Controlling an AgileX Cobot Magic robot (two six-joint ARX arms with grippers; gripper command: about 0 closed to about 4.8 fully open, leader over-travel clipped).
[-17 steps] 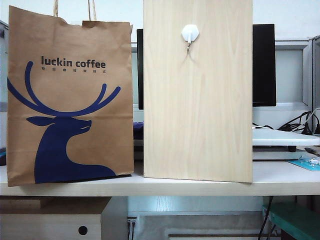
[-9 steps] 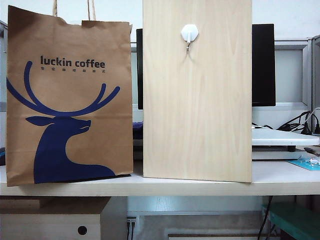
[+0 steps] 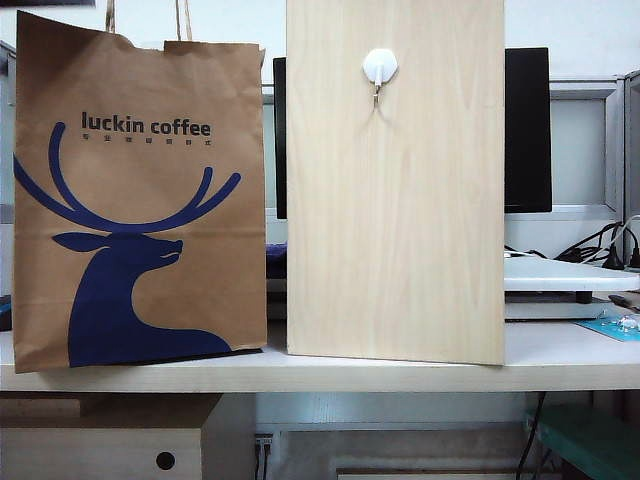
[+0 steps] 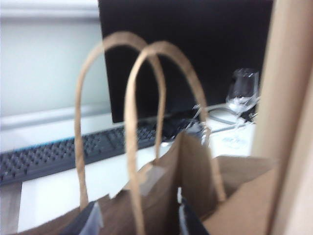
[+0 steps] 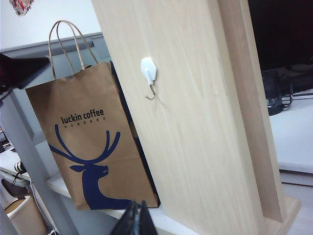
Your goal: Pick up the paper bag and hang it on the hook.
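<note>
While upright, brown paper bag [image 3: 140, 195], blue deer | left fingers [image 4: 88, 223] apart | right fingers [image 5: 135, 221] closed

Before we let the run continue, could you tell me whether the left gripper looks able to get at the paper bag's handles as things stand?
Probably yes. The left gripper is open just above the paper bag, its dark fingertips apart, and both handles stand upright with nothing across them. The wooden board stands close beside, so sideways room looks limited.

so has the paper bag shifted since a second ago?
No. In the exterior view the paper bag stands in the same spot beside the wooden board, same gap; hook bare.
</note>
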